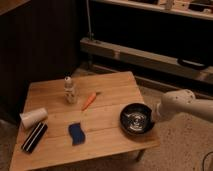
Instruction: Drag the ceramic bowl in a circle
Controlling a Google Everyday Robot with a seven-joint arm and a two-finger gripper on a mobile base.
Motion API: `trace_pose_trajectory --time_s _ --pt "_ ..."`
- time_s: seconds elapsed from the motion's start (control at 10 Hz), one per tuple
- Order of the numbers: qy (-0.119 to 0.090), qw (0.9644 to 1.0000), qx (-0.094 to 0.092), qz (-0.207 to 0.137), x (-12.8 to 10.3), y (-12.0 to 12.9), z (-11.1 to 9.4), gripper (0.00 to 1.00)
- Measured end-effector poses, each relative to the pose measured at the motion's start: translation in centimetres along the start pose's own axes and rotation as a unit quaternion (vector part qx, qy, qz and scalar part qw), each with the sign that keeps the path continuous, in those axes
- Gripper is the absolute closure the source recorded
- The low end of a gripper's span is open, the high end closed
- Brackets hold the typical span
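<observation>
Bowl (136,120) sits near table (110,87) corner nearest arm (182,104), close to edge. Gripper (155,116) at bowl's rim, hidden under arm; grip state cannot be told. Risk: outward arc slides bowl off table; loose hold slips.

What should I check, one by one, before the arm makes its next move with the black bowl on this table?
1. Ceramic bowl upright on the wooden table: ok.
2. Gripper at the bowl's right rim: ok.
3. Gripper really holding the rim: cannot tell.
4. Room between the bowl and the table's edge: not ok; the bowl sits close to the front right corner, so the circle should probably curve inward.
5. Orange object lies left of the bowl, apart from it: ok.
6. Blue sponge and small bottle are well away from the bowl: ok.
</observation>
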Motion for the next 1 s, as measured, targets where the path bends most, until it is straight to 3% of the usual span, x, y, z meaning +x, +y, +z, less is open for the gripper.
trace_pose_trajectory --time_s 0.3,0.4,0.6,0.7,1.0 --pt "-0.001 0.9976 -0.028 -0.063 0.5 7.5 -0.1 0.81" --pt "-0.002 0.9949 -0.042 -0.092 0.4 11.1 0.0 0.81" --pt "-0.006 0.9893 -0.061 -0.132 0.1 16.0 -0.1 0.81" --pt "-0.007 0.9846 -0.078 -0.156 -0.4 18.9 0.1 0.81" --pt "-0.013 0.9836 -0.098 -0.151 -3.0 20.0 0.9 0.81"
